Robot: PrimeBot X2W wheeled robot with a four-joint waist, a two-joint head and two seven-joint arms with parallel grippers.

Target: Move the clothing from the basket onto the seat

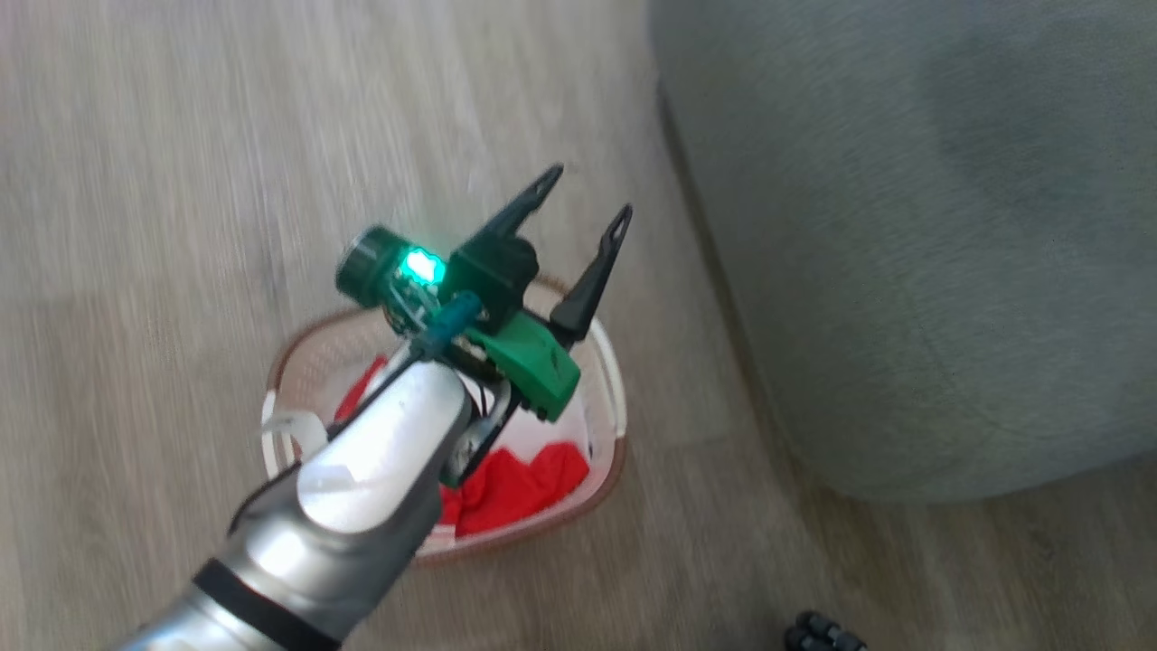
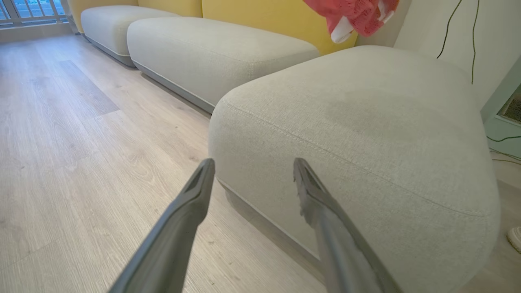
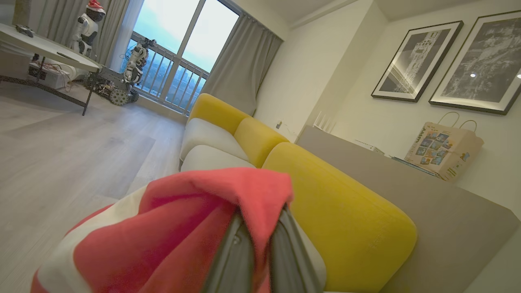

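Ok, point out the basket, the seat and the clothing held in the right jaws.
basket [image 1: 604, 389]: head view, white right wall under the rim.
seat [image 2: 358, 122]: left wrist view, flat top of the cushion.
clothing [image 3: 171, 228]: right wrist view, red fold left of the jaws.

The right end effector has its two dark fingers pinched close together on a fold of the clothing, red with a broad white band, which bunches over them. Beyond it run yellow sofa backrests. Two framed pictures hang above a paper bag standing on a grey ledge.
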